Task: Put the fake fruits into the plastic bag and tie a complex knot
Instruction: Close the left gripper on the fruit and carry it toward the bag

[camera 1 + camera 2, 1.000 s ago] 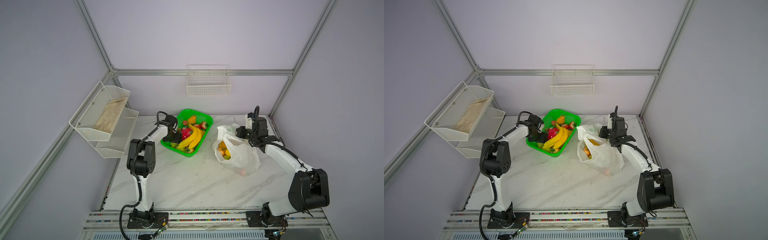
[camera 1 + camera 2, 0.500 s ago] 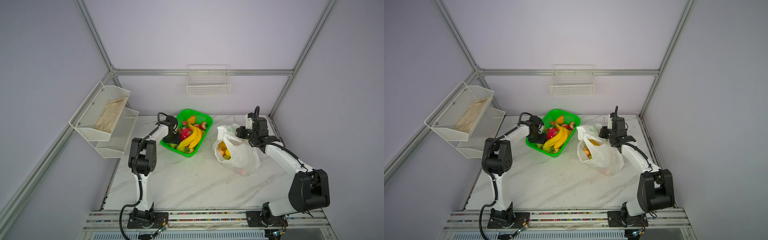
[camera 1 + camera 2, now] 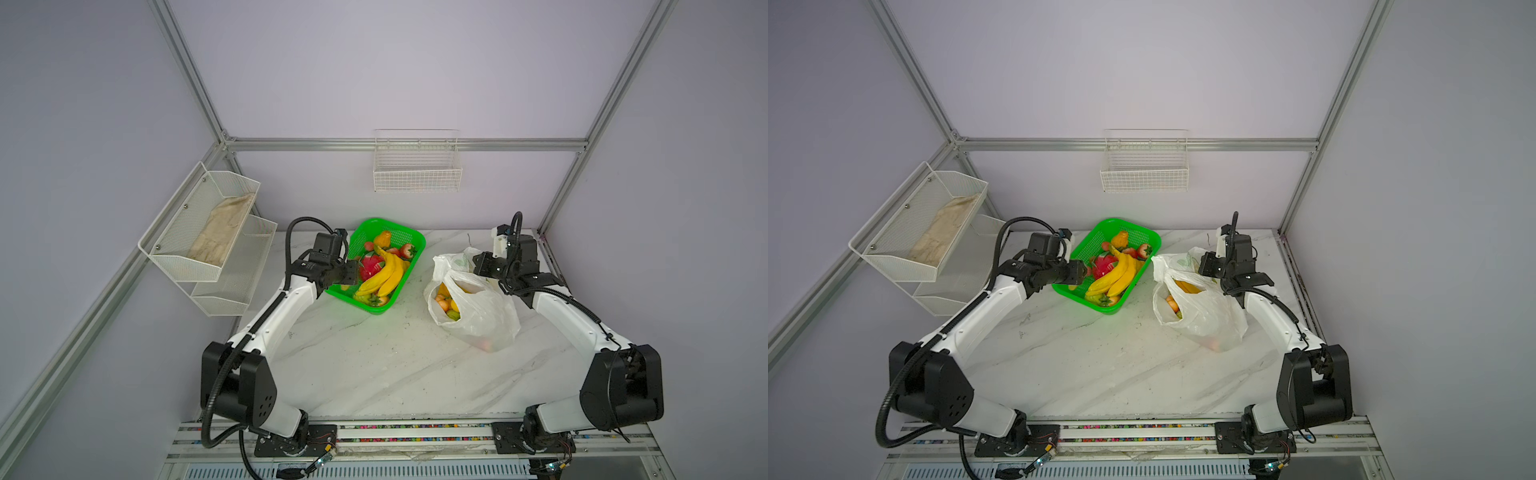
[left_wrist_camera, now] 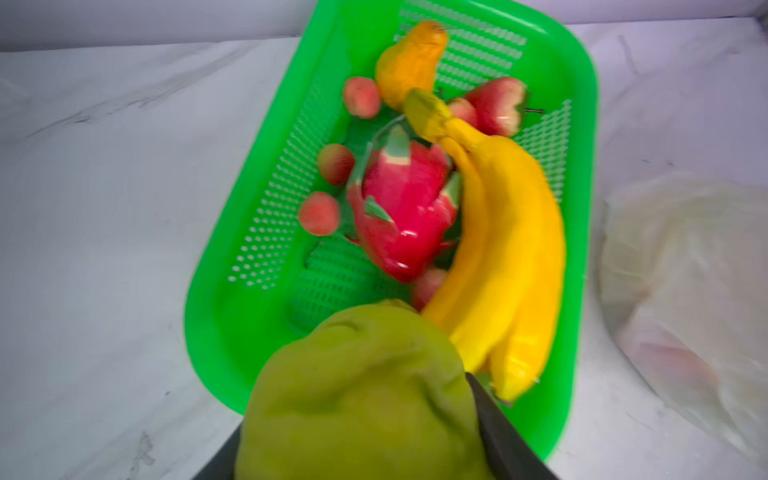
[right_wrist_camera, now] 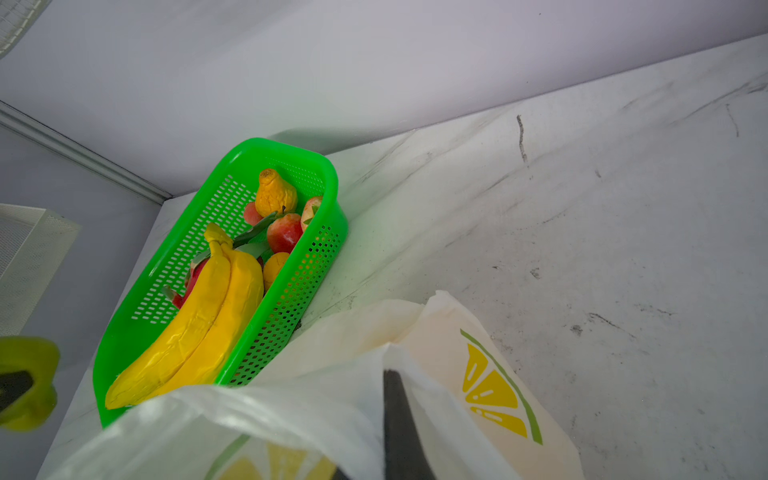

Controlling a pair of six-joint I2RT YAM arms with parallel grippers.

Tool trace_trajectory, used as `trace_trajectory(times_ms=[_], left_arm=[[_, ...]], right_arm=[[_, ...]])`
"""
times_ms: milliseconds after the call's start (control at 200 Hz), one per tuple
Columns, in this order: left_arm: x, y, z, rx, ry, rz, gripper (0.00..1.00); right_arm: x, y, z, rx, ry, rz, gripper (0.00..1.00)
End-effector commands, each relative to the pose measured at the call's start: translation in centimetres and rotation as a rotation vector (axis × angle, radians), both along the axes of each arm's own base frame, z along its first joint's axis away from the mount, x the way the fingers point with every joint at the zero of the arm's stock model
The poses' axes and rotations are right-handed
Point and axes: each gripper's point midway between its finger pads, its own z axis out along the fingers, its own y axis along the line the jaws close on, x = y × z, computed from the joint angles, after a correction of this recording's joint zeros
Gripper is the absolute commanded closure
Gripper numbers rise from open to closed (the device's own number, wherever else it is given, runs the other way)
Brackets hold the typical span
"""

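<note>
Now left fingers (image 4: 498,436) clamp a green pear (image 4: 357,399) over the basket (image 4: 216,316); right fingers (image 5: 399,428) pinch the bag (image 5: 291,415).

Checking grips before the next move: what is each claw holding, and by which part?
The left claw grips a green pear across its body. The right claw pinches the plastic bag at its upper rim.

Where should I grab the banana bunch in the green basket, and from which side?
Probably the narrow neck of the banana bunch, just below the stem, from above: it sits on top, while the two-banana body is wide and runs close along the green basket's wall.
</note>
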Motion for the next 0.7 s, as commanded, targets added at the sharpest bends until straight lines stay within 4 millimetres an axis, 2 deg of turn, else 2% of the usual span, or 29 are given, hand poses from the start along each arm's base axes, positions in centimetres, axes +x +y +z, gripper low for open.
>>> trace_trajectory(times_ms=[0,140,260,335,420,495,520,680,695], left_arm=[[-3.5,-5.0,1.8,-0.159,-0.063,-0.167,0.57],[-8.6,-12.2,3.1,-0.309,-0.087,-0.476,0.59],[-11.7,-16.5,4.6,-0.378,-0.100,-0.665,0.59],[-12.8,-18.8,5.9,-0.436,-0.124,-0.749,0.60],[-13.0,-21.0,7.2,-0.503,-0.137,-0.798,0.60],[-12.5,-22.2,8.1,-0.525,-0.144,-0.799,0.61],[-11.7,-22.9,6.9,-0.515,-0.114,-0.785,0.62],[-9.4,-24.8,7.1,-0.523,-0.116,-0.753,0.62],[-9.2,-25.0,7.1,-0.524,-0.118,-0.754,0.62]], right_arm=[[-0.2,-0.2,0.9,0.002,-0.033,-0.002,1.00],[-0.2,-0.2,1.1,0.011,-0.031,-0.004,1.00],[-0.4,0.3,1.1,0.035,-0.016,0.015,1.00],[-0.5,0.5,1.2,0.048,-0.014,0.026,1.00],[-0.8,0.6,1.6,0.055,-0.021,0.029,1.00],[-1.0,0.6,1.9,0.062,-0.025,0.032,1.00],[-1.1,0.6,2.1,0.063,-0.029,0.032,1.00],[-1.4,0.6,1.9,0.066,-0.019,0.034,1.00],[-1.7,0.6,2.5,0.068,-0.032,0.037,1.00]])
